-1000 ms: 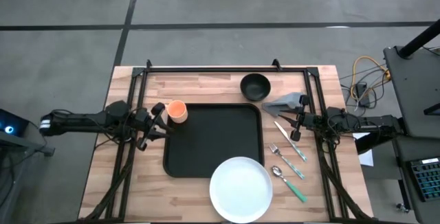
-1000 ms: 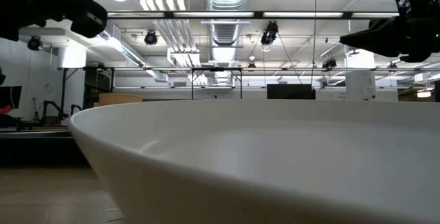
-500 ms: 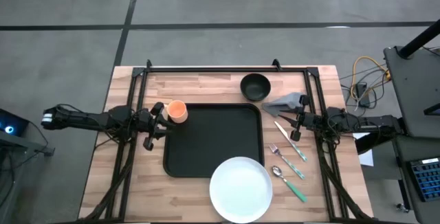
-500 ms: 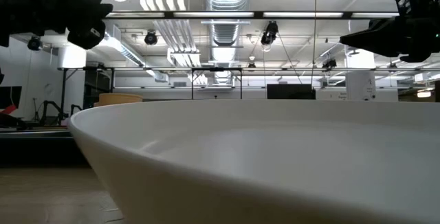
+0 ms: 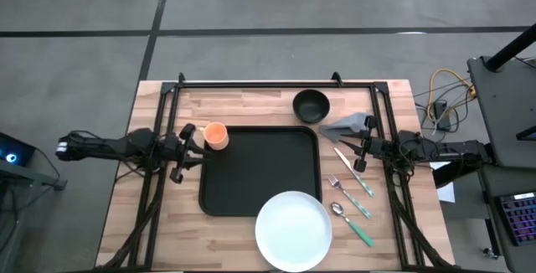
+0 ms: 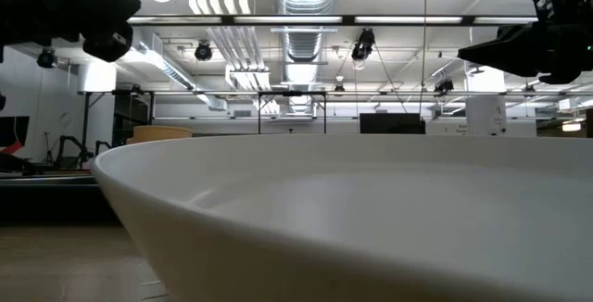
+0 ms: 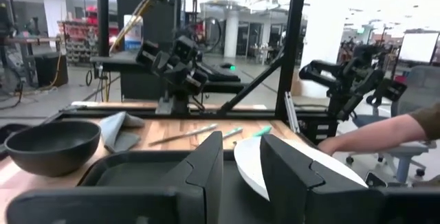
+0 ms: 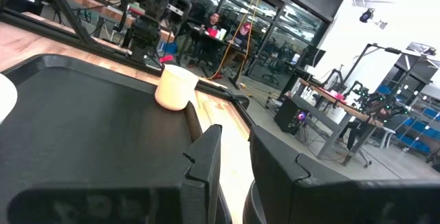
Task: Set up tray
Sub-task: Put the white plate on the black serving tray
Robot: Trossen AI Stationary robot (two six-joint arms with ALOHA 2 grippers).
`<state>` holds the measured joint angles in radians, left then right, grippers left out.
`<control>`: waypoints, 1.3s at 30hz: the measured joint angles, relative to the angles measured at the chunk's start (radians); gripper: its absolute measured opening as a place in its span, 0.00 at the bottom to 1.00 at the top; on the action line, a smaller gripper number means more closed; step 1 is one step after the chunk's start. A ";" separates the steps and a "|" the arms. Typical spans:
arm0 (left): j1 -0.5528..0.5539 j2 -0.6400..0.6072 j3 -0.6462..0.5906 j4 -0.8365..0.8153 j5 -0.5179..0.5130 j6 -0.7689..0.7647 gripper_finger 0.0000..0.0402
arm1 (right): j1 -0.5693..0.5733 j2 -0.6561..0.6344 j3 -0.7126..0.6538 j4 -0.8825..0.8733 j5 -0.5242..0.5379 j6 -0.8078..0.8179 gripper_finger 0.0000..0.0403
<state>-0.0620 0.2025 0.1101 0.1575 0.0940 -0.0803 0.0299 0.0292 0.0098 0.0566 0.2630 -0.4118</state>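
Currently, tray (image 5: 260, 171): lies flat at the centre of the worktop (image 5: 251, 105); white plate (image 5: 293, 231) overlaps its near right corner.
Left gripper (image 5: 186, 151): just beyond the tray's left edge, beside the orange cup (image 5: 216, 136); jaws slightly apart, empty.
Right gripper (image 5: 360, 149): right of the tray, over the napkin's near edge; jaws narrowly parted, holding nothing.

1 tray (image 5: 251, 168), 1 plate (image 5: 293, 229), 1 bowl (image 5: 311, 105), 1 cup (image 5: 216, 135), 1 napkin (image 5: 347, 124).
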 joint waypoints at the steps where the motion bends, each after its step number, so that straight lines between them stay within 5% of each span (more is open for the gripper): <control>1: 0.000 -0.022 0.000 -0.014 0.000 0.000 0.20 | 0.000 0.000 0.000 0.000 0.000 0.000 0.17; 10: 0.000 -0.202 -0.077 -0.046 0.003 0.018 0.20 | 0.000 0.000 0.000 0.000 0.000 0.000 0.17; 39: 0.001 -0.166 -0.098 -0.131 0.003 0.018 0.20 | 0.000 0.000 0.000 0.000 0.000 0.000 0.17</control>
<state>-0.0612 0.0368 0.0124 0.0267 0.0975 -0.0620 0.0303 0.0288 0.0097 0.0567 0.2630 -0.4118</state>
